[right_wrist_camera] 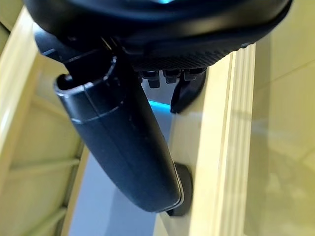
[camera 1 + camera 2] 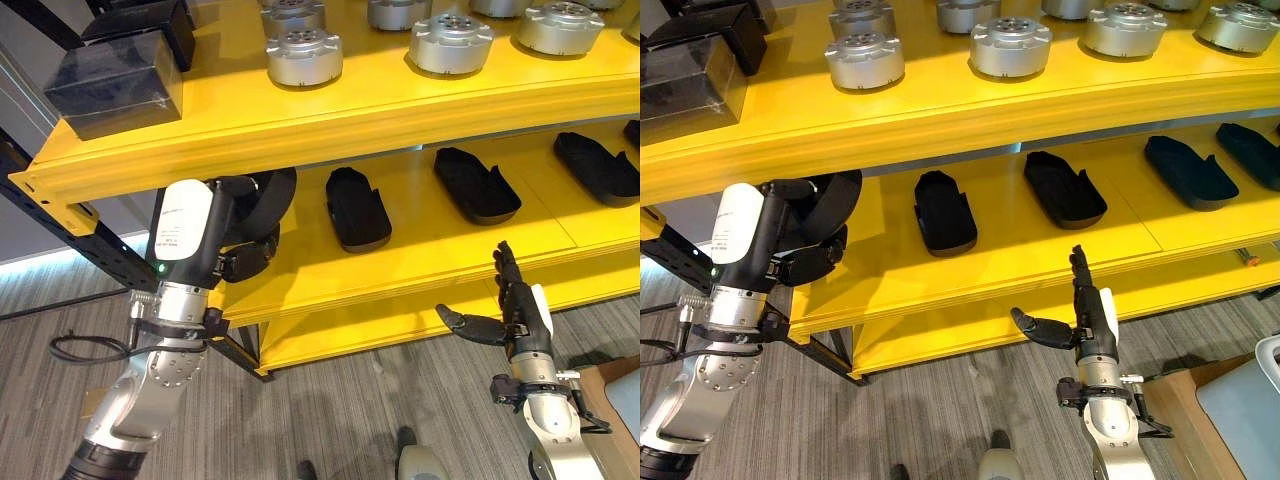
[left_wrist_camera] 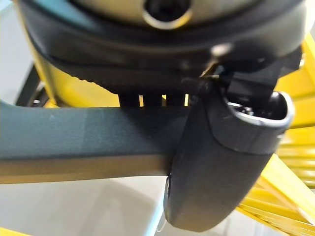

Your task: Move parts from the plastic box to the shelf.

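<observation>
the left hand (image 2: 250,225), fingers curled around a black part (image 2: 280,192), holds it at the middle shelf (image 2: 420,250) edge, so placing seems next: reach inward beside the other black parts (image 2: 357,208), while the right hand (image 2: 510,310) hangs open.

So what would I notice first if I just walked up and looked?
Probably the bright yellow shelf, with round silver parts along its top level and flat black parts on the level below. Next, the left hand holding a black part at that lower level's left end, while the right hand waits open in front.
</observation>
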